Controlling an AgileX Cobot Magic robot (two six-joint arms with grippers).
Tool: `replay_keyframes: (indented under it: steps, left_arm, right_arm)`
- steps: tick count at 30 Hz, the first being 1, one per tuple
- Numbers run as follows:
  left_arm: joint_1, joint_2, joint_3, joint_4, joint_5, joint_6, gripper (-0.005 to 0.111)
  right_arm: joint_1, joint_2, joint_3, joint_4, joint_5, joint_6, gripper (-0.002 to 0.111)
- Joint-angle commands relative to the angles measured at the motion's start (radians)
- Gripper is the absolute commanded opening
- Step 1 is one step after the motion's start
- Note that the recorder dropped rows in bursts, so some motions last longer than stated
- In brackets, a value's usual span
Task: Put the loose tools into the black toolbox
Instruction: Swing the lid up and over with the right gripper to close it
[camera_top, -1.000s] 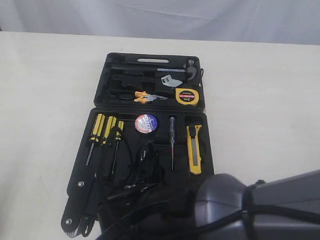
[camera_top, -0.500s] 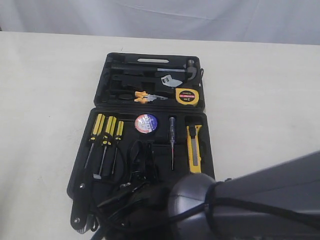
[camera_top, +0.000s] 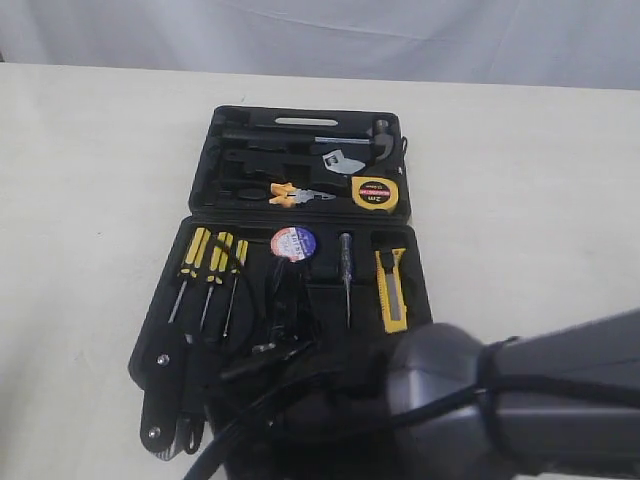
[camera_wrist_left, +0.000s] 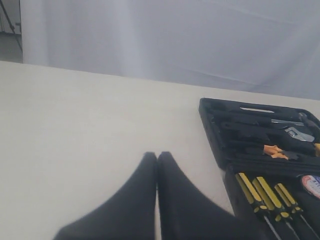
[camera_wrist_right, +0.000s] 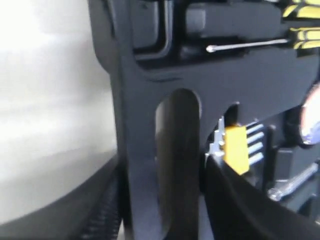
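The black toolbox (camera_top: 205, 140) lies open on the table. In its far half rest the orange-handled pliers (camera_top: 284, 192) and the round yellow tape measure (camera_top: 374, 192). The near half holds the black tape roll (camera_top: 293, 243) and the yellow-black utility knife (camera_top: 390, 290). My right gripper (camera_wrist_right: 162, 165) straddles the near half's front wall (camera_wrist_right: 137, 150) at the slot handle, one finger on each side, closing on it. In the exterior view the right fingers are lost among dark cables and black gripper parts. My left gripper (camera_wrist_left: 157, 156) is shut and empty over the bare table, left of the toolbox (camera_wrist_left: 215, 130).
Three yellow-black screwdrivers (camera_top: 212, 262) and a tester screwdriver (camera_top: 345, 270) sit in the near half, and the yellow-clipped hex key set (camera_wrist_right: 240, 147) lies close to the right fingers. A hammer (camera_top: 350, 140) lies in the far half. Cables trail beside the near edge.
The toolbox's near half has shifted and looks slightly raised at its front edge. The grey right arm swung left and then back to the right. The tools stay in their recesses.
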Motion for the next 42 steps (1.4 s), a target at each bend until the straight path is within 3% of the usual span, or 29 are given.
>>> replay_keyframes:
  steps: [1, 9, 13, 18, 20, 24, 28, 33, 42]
  left_arm:
    - [-0.006, 0.004, -0.005, 0.003, 0.001, 0.000, 0.000]
    - [-0.006, 0.004, -0.005, 0.003, 0.001, 0.000, 0.000]
    - [-0.006, 0.004, -0.005, 0.003, 0.001, 0.000, 0.000]
    - [-0.006, 0.004, -0.005, 0.003, 0.001, 0.000, 0.000]
    - [-0.006, 0.004, -0.005, 0.003, 0.001, 0.000, 0.000]
    - [-0.006, 0.004, -0.005, 0.003, 0.001, 0.000, 0.000]
    - [-0.006, 0.004, -0.005, 0.003, 0.001, 0.000, 0.000]
    - [-0.006, 0.004, -0.005, 0.003, 0.001, 0.000, 0.000]
    - [-0.006, 0.004, -0.005, 0.003, 0.001, 0.000, 0.000]
  right_arm:
    - [-0.005, -0.136, -0.005, 0.153, 0.085, -0.155, -0.001]
    - [-0.005, -0.337, -0.135, 0.366, 0.321, -0.412, -0.001]
    - [-0.005, -0.369, -0.316, 0.371, 0.486, -0.537, -0.001]
    - [-0.014, -0.363, -0.414, 0.278, 0.486, -0.655, -0.001]
    - [-0.057, -0.354, -0.416, 0.267, 0.444, -0.716, -0.001]
    - [-0.235, -0.281, -0.416, 0.285, 0.351, -0.871, -0.001]
    - [-0.416, -0.202, -0.454, 0.469, 0.242, -0.958, -0.001]
    - [-0.484, -0.120, -0.486, 0.498, 0.210, -0.972, -0.001]
    - [-0.576, 0.071, -0.486, 0.421, -0.054, -1.022, -0.001]
